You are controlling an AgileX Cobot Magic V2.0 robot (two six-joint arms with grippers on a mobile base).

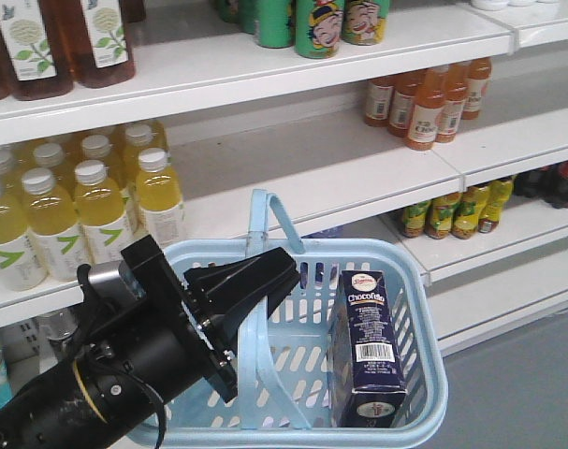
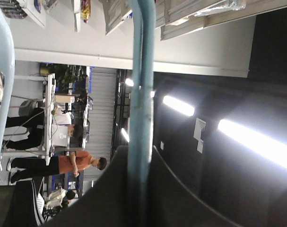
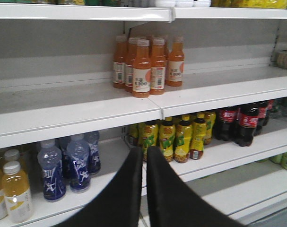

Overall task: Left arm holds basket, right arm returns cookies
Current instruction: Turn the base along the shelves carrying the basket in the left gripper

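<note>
I've got left gripper clamped on basket handle; cookies lie inside, right gripper near-closed, empty, return not started

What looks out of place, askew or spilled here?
Nothing is spilled or damaged. The cookies carton lies on its long narrow side, alone, against one side wall of the basket, which the left pincer holds by its handle. The shelf bottles stand upright.

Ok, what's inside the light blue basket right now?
One navy cookies carton lies at the right wall of the basket. The space beside it looks bare, but the left arm covers the left part, so anything there is hidden.
</note>
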